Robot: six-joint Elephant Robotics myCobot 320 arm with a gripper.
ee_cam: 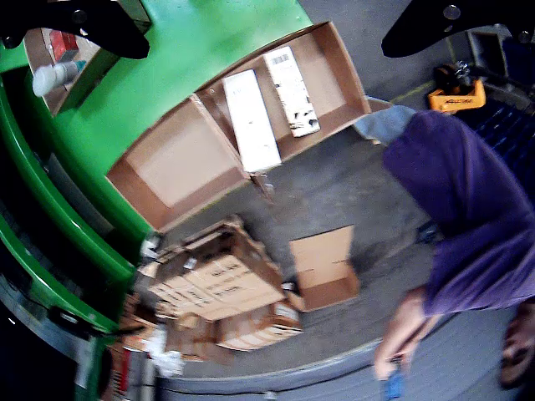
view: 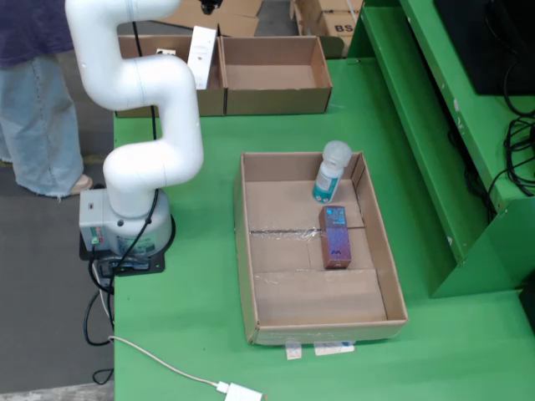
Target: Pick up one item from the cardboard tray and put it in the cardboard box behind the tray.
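Showing: a green bench from above, with a white robot arm mounted at its left edge in the still view.
Cardboard tray: lies open near the middle of the bench, toward the front edge.
Bottle: white with a teal label, leaning in the tray's far right corner.
Purple carton: lies flat along the tray's right wall, just beside the bottle.
Cardboard box: sits at the bench's far edge, behind the tray; this compartment looks empty.
White packet: stands tilted in the neighbouring compartment to the left.
Pincer: in the riding view two dark fingers spread wide at the top corners, holding nothing, high above the box.
Person: in a purple top, standing on the floor beyond the bench.
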